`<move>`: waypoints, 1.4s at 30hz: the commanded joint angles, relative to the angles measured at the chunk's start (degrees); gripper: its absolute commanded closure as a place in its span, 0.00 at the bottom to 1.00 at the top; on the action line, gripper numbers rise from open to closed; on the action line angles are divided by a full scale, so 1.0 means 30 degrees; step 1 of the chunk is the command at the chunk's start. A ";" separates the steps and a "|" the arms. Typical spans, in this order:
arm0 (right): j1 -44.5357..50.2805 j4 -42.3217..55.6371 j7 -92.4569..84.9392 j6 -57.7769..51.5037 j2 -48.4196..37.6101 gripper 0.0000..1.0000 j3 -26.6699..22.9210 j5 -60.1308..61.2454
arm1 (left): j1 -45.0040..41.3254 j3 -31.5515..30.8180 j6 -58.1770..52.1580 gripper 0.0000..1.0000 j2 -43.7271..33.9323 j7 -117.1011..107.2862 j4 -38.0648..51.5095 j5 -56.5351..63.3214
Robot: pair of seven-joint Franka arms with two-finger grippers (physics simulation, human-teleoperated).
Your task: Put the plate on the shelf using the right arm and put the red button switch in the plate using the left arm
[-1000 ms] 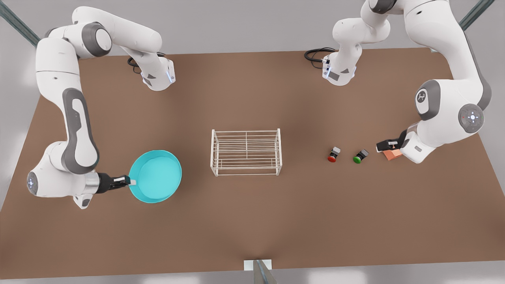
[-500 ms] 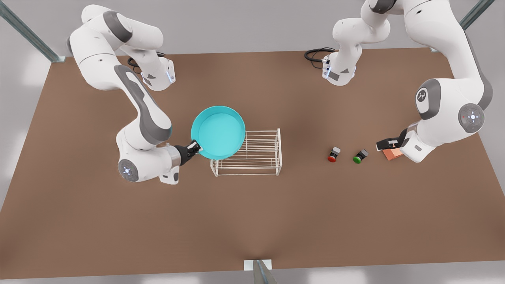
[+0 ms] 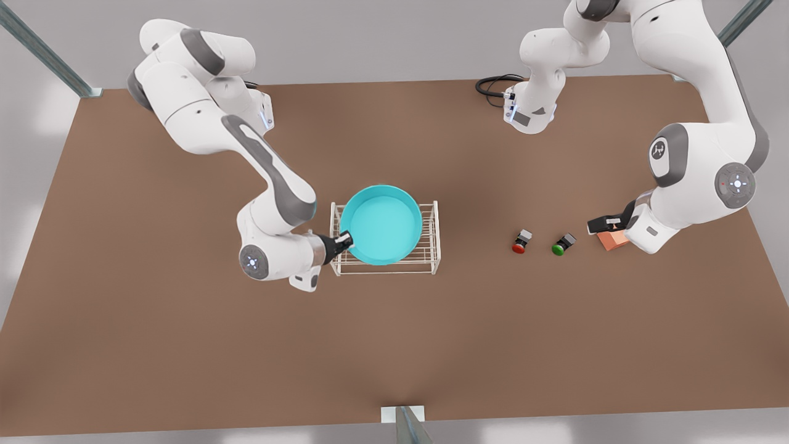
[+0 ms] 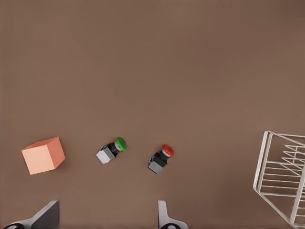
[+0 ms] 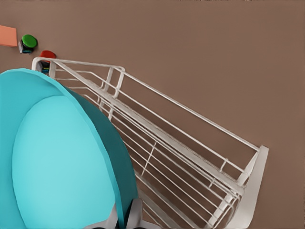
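While over shelf (image 3: 431,246) centre, plate (image 3: 381,225) rim-pinched by right gripper (image 3: 346,239) for level set-down; left gripper (image 3: 603,224) wide open, empty, waiting near table's edge.

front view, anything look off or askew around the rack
Nothing stands out. The plate sits level over the shelf, its rim pinched by the right gripper. The red button switch, green button and orange cube lie undisturbed by the waiting left gripper, jaws open.
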 commanded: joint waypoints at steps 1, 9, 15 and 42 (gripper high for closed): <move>0.0019 -0.0016 0.2583 0.1224 0.0024 0.80 -0.0038 -0.0159 | 0.0003 0.0008 -0.0044 0.00 -0.0020 0.0000 -0.0054 0.0019; -0.0069 -0.0748 0.2437 0.1224 -0.0444 0.75 -0.0155 -0.0569 | -0.0026 -0.0021 -0.0045 0.00 -0.0020 -0.0117 0.0005 0.0019; -0.0421 -0.0339 0.2525 0.0697 -0.3987 0.00 -0.0156 -0.0598 | -0.0114 -0.0079 -0.0220 0.00 -0.0050 -0.0117 -0.0112 -0.0039; -0.5313 -0.1832 0.4429 -0.3932 -0.6773 0.00 -0.3671 -0.8919 | -0.3806 -0.1515 1.7239 0.02 0.4169 0.9492 -0.8226 0.2216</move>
